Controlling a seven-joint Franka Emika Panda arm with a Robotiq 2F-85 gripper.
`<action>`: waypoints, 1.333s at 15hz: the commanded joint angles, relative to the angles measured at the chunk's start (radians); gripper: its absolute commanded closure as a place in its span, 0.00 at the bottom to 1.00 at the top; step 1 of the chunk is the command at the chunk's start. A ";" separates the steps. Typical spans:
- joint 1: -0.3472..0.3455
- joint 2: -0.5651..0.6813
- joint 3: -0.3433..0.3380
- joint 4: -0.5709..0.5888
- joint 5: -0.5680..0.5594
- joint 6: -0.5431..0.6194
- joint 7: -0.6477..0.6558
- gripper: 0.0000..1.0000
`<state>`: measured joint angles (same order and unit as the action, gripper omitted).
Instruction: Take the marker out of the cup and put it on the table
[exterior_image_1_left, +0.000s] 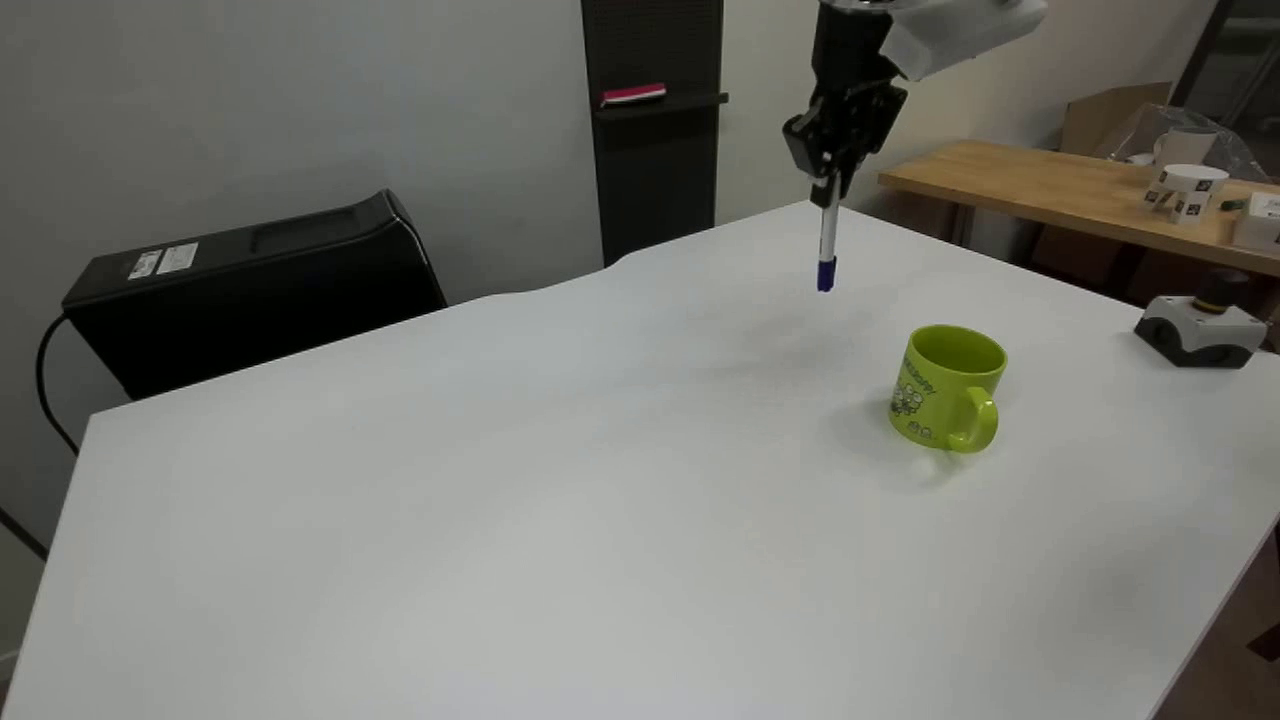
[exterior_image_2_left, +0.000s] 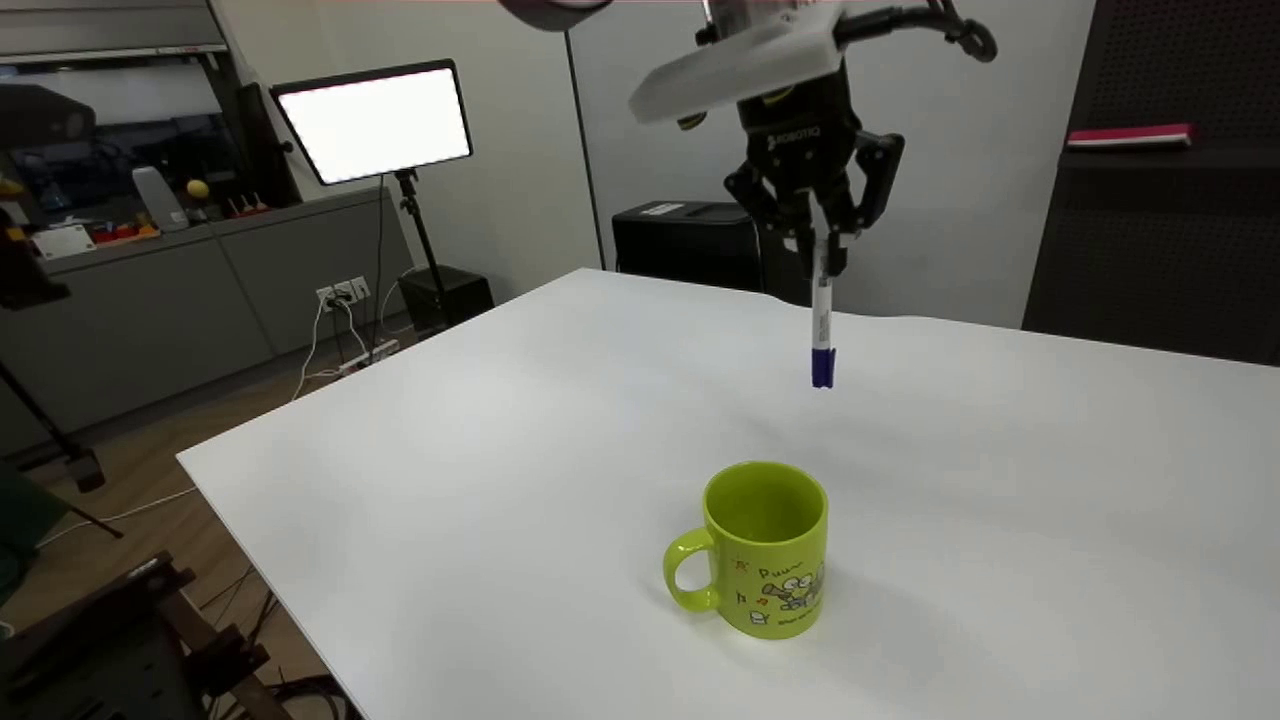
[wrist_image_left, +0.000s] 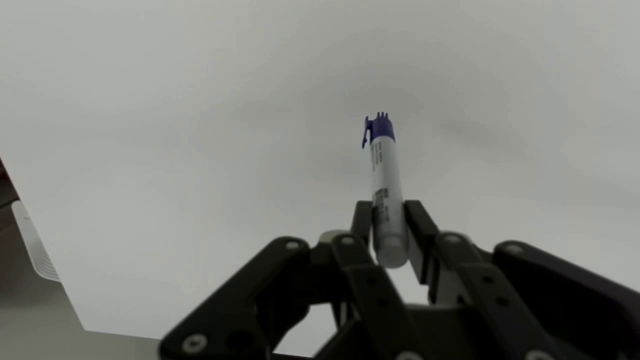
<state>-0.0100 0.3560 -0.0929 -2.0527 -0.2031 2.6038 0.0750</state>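
The marker is white with a dark blue cap; it shows in both exterior views (exterior_image_1_left: 828, 235) (exterior_image_2_left: 822, 318) and in the wrist view (wrist_image_left: 385, 162). My gripper (wrist_image_left: 389, 215) is shut on the marker's upper end, and the cap points down. The gripper also shows in both exterior views (exterior_image_1_left: 830, 188) (exterior_image_2_left: 820, 255). It holds the marker in the air above the white table (exterior_image_1_left: 450, 550), apart from the surface. The lime-green cup (exterior_image_1_left: 925, 400) stands upright on the table, nearer the cameras than the gripper; it also shows in an exterior view (exterior_image_2_left: 770, 585). The cup is out of the wrist view.
A grey and black button box (exterior_image_1_left: 1200, 335) sits near the table's edge. A wooden table (exterior_image_1_left: 1040, 190) stands behind it. A black device (exterior_image_1_left: 260, 290) stands beyond the far edge. A lit panel (exterior_image_2_left: 375, 120) stands off the table.
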 joint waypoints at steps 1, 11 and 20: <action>0.012 0.015 0.010 -0.114 0.006 0.246 0.015 0.95; 0.139 0.090 -0.009 -0.255 0.063 0.578 -0.019 0.54; 0.090 0.058 0.043 -0.231 0.086 0.375 -0.082 0.02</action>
<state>0.1233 0.4564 -0.0921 -2.2990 -0.1315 3.1330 0.0444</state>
